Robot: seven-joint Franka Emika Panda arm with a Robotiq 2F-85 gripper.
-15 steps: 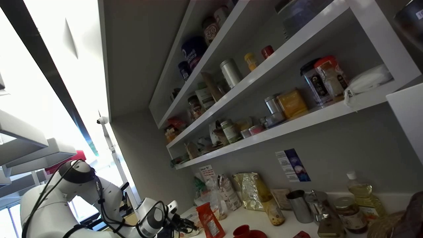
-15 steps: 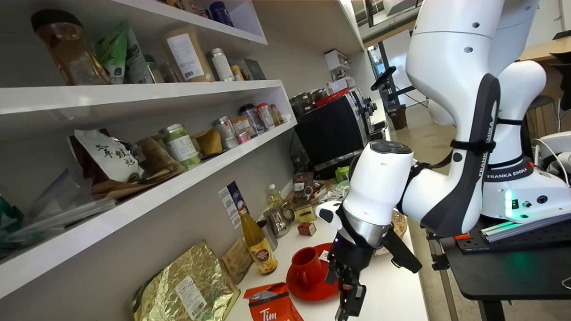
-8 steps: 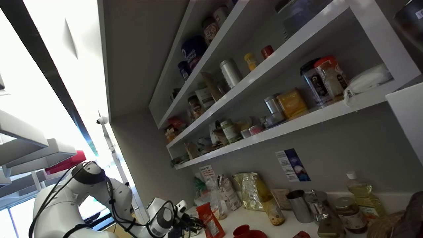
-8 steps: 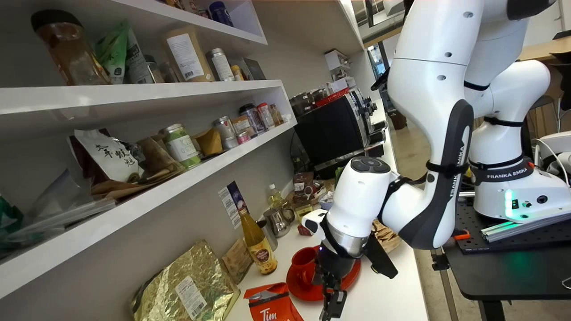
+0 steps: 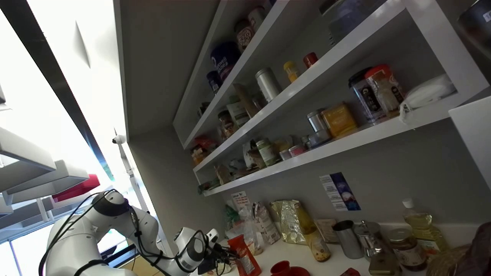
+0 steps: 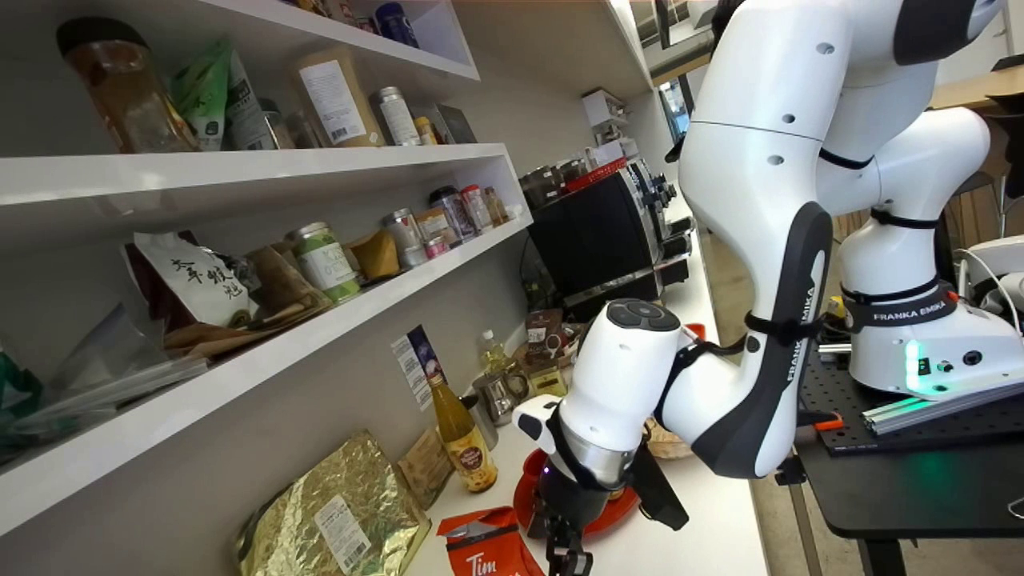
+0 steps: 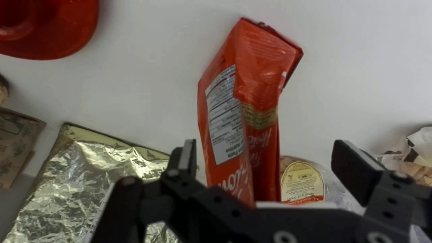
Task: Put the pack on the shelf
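Wrist view: the pincer (image 7: 268, 160) stands wide, its black fingers (image 7: 356, 172) to either side of the red pack (image 7: 229, 111) on the white surface (image 7: 152, 77); whether the pack reaches between them is hard to tell, and its part toward the bottom is hidden by the pincer's body. A gold foil bag (image 7: 64, 189) is cut off at left.

In an exterior view, the arm (image 6: 744, 168) partly hides a red cup (image 6: 534, 462) and saucer (image 6: 612, 520); the pack is cropped by the bottom edge, below the white shelf (image 6: 160, 420).

In an exterior view, a dark shape (image 5: 475, 249) at right is cropped and unclear; the pincer overlaps the pack, touching or not cannot be told
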